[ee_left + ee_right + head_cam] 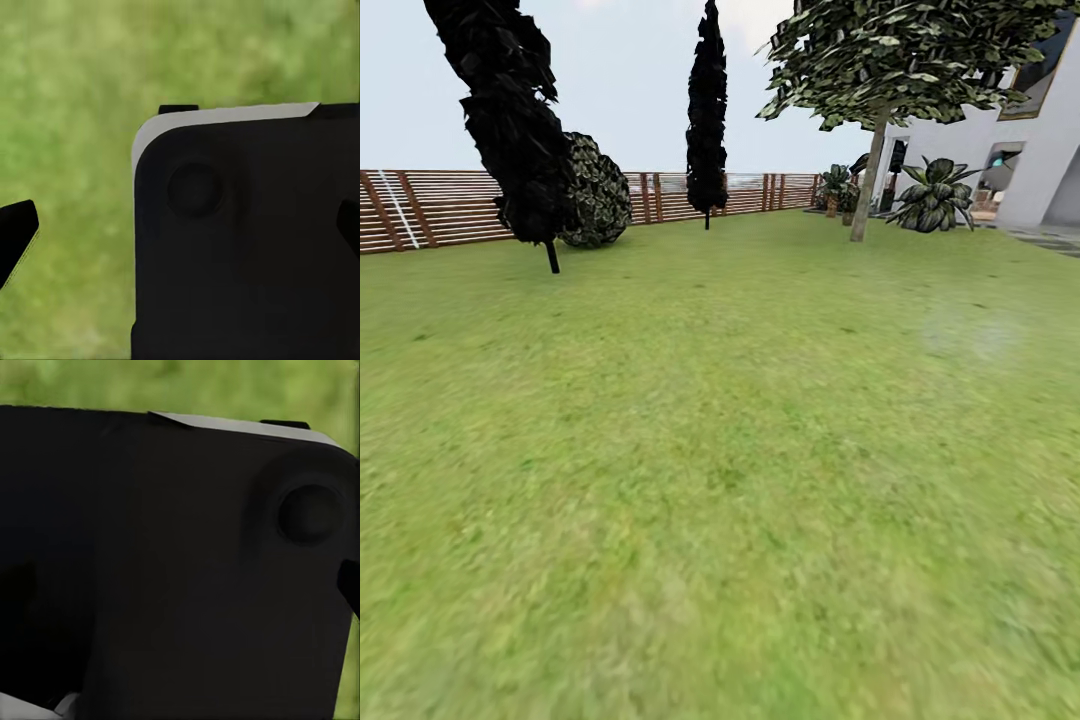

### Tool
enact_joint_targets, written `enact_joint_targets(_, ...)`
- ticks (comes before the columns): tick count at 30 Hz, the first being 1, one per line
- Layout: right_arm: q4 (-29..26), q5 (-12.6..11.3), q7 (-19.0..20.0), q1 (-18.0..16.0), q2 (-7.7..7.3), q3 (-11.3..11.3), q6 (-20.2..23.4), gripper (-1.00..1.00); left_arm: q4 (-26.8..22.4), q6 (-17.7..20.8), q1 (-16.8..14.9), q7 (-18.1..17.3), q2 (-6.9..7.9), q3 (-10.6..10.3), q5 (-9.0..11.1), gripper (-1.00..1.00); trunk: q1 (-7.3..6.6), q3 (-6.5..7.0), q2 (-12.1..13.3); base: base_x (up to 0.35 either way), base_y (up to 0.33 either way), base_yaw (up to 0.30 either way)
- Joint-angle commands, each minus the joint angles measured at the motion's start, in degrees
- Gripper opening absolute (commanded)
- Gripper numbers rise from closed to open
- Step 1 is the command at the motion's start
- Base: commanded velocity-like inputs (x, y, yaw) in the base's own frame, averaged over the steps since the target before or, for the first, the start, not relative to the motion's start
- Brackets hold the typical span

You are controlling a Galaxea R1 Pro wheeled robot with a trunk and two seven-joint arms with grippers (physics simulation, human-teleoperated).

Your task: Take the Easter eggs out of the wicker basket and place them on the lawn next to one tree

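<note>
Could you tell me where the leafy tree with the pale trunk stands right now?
In the head view the tree stands far off at upper right, on the lawn before the white house.

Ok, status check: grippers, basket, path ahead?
Left gripper fingertips apart, nothing between. Tree ahead right across open lawn. Dark columnar trees stand left.

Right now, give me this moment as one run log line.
phase: in transit | ahead: lawn, tree far right, fence | left gripper: fingertips apart, empty | right: unclear
</note>
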Motion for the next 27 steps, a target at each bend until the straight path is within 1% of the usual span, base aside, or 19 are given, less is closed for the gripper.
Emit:
enact_joint_targets(1, -0.05, -0.04, -0.06, 0.01, -0.02, 0.35, -0.12, 1.00, 0.05, -0.19, -0.03, 0.04, 0.00, -0.04, -0.06, 1.00, 0.03, -0.04, -0.02, 0.335, 0.000, 0.000)
enact_joint_targets(22, -0.07, -0.22, -0.06, 0.01, 0.08, 0.32, -0.19, 1.00, 0.00, -0.19, -0.03, 0.06, 0.05, -0.18, -0.02, 1.00, 0.03, -0.04, -0.02, 0.335, 0.000, 0.000)
enact_joint_targets(27, -0.06, -0.25, -0.06, 0.01, 0.12, 0.34, -0.17, 1.00, 0.03, -0.19, -0.03, 0.06, 0.03, -0.18, -0.01, 1.00, 0.03, -0.04, -0.02, 0.335, 0.000, -0.123)
